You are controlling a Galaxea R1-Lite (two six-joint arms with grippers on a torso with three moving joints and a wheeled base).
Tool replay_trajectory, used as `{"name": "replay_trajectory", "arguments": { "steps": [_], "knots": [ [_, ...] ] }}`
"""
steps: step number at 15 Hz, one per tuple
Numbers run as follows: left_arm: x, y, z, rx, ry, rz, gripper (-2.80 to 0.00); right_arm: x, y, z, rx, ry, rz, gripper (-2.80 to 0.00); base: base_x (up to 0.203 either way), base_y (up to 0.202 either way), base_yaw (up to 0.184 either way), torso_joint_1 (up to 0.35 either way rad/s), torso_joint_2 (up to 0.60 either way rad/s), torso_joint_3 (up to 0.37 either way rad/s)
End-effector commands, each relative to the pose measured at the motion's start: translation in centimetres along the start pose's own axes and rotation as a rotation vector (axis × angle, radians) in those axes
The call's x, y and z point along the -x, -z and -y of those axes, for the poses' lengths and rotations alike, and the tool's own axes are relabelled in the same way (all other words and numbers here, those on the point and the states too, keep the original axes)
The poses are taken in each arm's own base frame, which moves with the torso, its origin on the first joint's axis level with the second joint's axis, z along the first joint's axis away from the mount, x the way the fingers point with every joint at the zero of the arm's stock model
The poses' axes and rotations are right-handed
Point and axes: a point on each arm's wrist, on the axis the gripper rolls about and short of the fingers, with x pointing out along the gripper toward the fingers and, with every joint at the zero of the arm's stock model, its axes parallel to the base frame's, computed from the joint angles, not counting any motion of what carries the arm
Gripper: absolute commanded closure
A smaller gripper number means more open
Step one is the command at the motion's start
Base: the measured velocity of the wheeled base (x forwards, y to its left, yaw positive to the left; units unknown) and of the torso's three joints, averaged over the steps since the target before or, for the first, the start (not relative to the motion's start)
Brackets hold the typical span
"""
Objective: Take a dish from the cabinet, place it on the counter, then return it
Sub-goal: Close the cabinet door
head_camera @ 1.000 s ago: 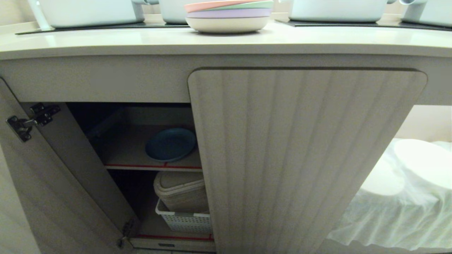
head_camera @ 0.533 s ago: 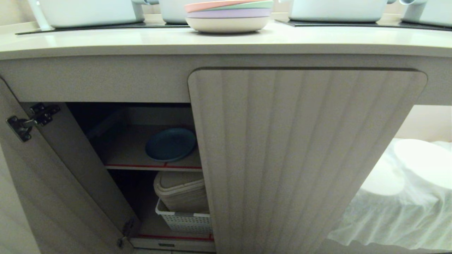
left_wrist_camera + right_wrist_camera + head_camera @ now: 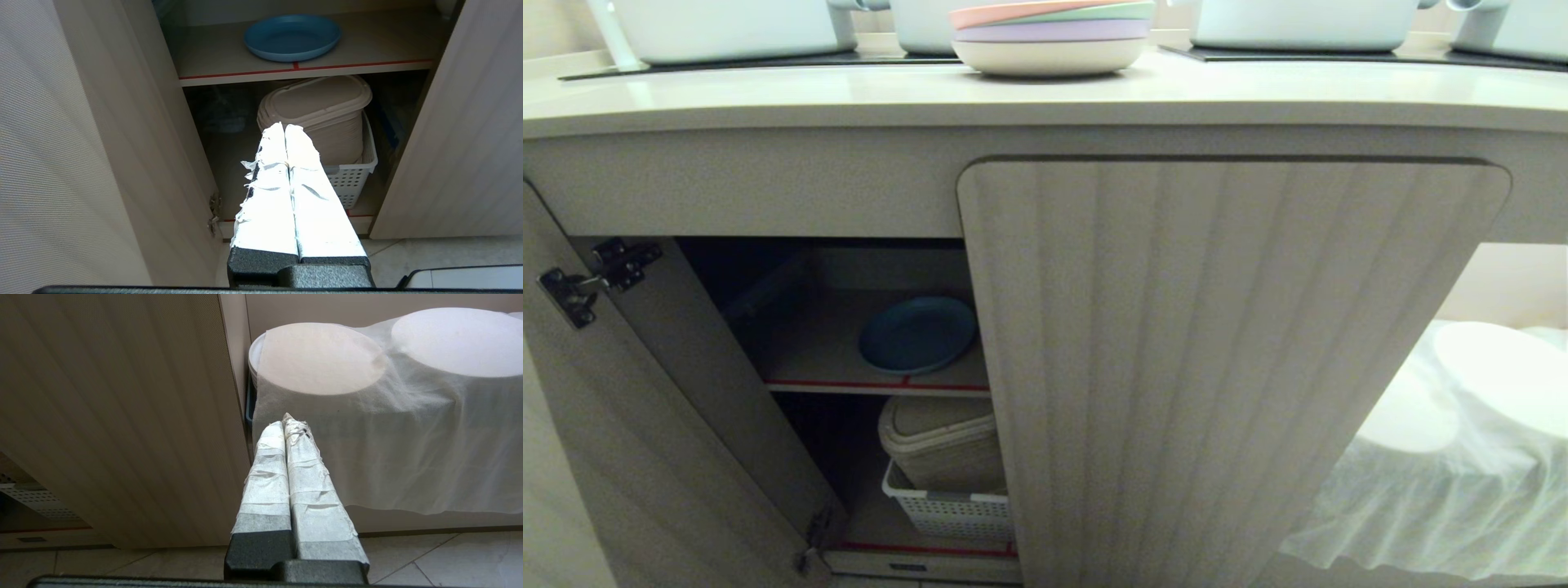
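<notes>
Your round matte blue dish [image 3: 292, 37] lies flat on the cabinet's inner shelf [image 3: 212, 61], ahead of and above the left gripper [image 3: 285, 130], whose taped fingers are pressed together, empty. The right gripper [image 3: 286, 424], likewise closed, faces the shut fluted door [image 3: 122, 408]; left is nearer.

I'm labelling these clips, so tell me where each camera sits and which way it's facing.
Head view: high on the robot, looking down at the counter and cabinet; no robot parts show.
Left wrist view: behind the shut left gripper, facing into the open cabinet at the blue plate on its shelf.
Right wrist view: behind the shut right gripper, facing the closed door and a white cloth.
Shared: head and left wrist views both show the plate.
</notes>
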Motion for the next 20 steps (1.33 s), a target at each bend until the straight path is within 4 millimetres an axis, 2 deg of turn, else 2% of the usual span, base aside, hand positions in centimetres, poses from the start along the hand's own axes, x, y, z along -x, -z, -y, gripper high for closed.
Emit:
{"name": "replay_trajectory", "arguments": {
  "steps": [1,12,20],
  "knots": [
    [0.01,-0.01,0.0,0.0,0.0,0.002,0.0,0.0,0.01,0.0,0.001,0.0,0.0,0.0,0.0,0.0,0.0,0.0,0.0,0.0],
    [0.01,-0.01,-0.01,0.002,-0.003,0.002,0.0,0.0,0.01,0.0,0.001,-0.001,0.0,0.0,0.0,0.0,0.0,0.0,0.0,0.0],
    [0.01,-0.01,-0.01,0.002,-0.003,0.002,0.0,0.0,0.01,0.0,0.001,-0.001,0.0,0.0,-0.182,0.0,0.0,0.001,0.0,0.001]
  ]
}}
